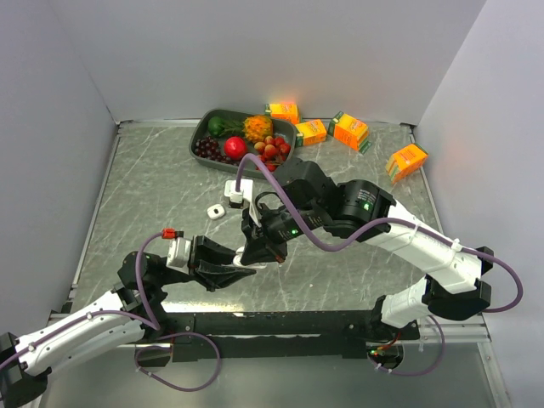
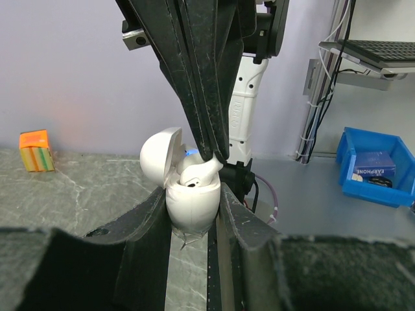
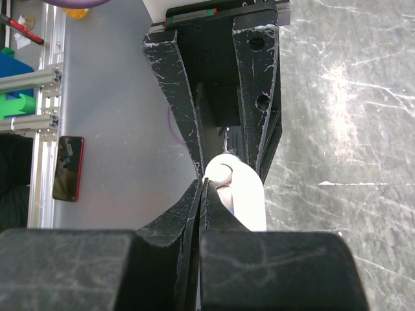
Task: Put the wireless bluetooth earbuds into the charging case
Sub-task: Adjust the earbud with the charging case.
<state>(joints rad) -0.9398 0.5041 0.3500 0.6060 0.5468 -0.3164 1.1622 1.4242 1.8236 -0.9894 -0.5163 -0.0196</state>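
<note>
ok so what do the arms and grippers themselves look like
Both the left arm and right arm have white links and black joints, each trailed by a purple cable. The left wrist carries a red connector. The left gripper and right gripper are black, with long tapering fingers scuffed with pale scratches.

High rear overview, opposed close wrist views, shared case (image 2: 190, 201)

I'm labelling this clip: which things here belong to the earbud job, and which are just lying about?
Job: charging case in left pincer; earbud in its opening, under right pincer; probably also small white piece.
Lying about: fruit tray; four orange cartons.
</note>
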